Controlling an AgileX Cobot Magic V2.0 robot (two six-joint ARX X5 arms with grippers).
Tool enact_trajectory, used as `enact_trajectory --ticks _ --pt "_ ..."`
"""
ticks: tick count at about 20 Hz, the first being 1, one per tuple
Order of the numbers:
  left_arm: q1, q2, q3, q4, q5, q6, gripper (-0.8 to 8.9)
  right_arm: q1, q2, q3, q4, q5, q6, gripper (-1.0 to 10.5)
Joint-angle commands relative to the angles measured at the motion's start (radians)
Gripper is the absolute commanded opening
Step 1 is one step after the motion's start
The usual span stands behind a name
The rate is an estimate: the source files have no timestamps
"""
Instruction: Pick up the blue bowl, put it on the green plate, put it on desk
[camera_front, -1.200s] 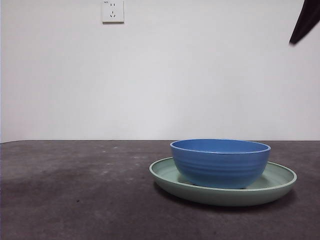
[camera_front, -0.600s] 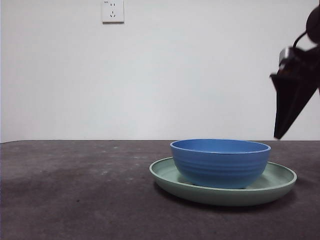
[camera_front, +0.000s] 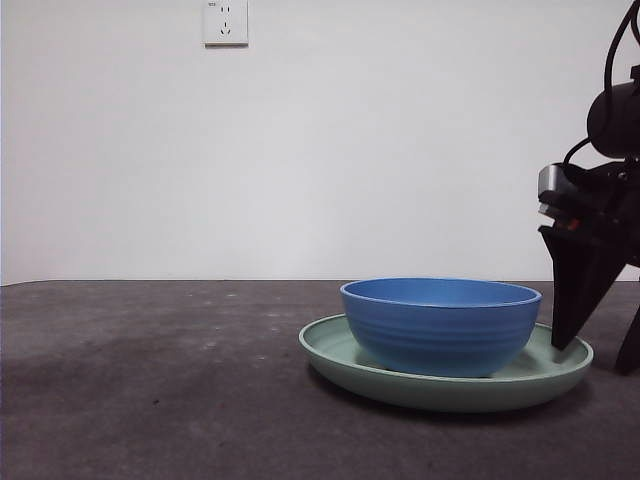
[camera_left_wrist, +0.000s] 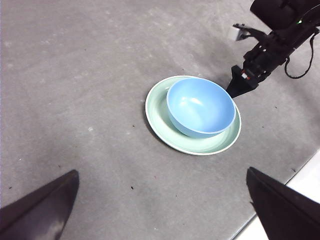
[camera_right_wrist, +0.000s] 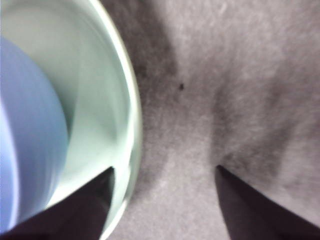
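Note:
The blue bowl (camera_front: 440, 325) (camera_left_wrist: 200, 105) sits upright inside the green plate (camera_front: 560, 362) (camera_left_wrist: 162, 125), which rests on the desk (camera_front: 150, 380). My right gripper (camera_front: 593, 358) (camera_right_wrist: 165, 169) is down at the plate's right edge and open. One jaw is over the plate's inside just within the rim (camera_right_wrist: 134, 115), the other over bare desk outside it. The bowl's wall (camera_right_wrist: 25, 130) shows close by in the right wrist view. My left gripper (camera_left_wrist: 161, 171) hangs high above the desk, open and holding nothing. From there the right gripper (camera_left_wrist: 235, 90) shows beside the plate.
A white wall with a socket (camera_front: 225, 22) stands behind the desk. The desk's edge and a pale strip of floor (camera_left_wrist: 310, 175) show near the plate in the left wrist view. Dark desk surface stretches to the left of the plate.
The right arm has come down from the top right corner of the front view to the plate's right rim. Bowl and plate have not moved.

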Motion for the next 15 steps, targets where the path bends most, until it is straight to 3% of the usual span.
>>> enact_trajectory --ticks 1,3,8,10,15 --pt "-0.005 0.004 0.008 0.010 -0.002 -0.003 5.66 0.020 0.036 0.014 0.011 -0.011 -0.019 2.5" --pt "-0.005 0.004 0.008 0.010 -0.002 -0.003 5.66 0.037 0.045 0.014 0.025 -0.040 -0.018 2.3" --pt "-0.005 0.004 0.008 0.010 -0.002 -0.003 5.66 0.068 0.048 0.014 0.042 -0.040 -0.011 0.1" --pt "-0.005 0.004 0.008 0.010 -0.002 -0.003 5.66 0.069 0.048 0.014 0.040 0.003 0.000 0.1" --pt "-0.005 0.004 0.008 0.010 -0.002 -0.003 5.66 0.069 0.048 0.027 0.024 -0.005 0.022 0.1"
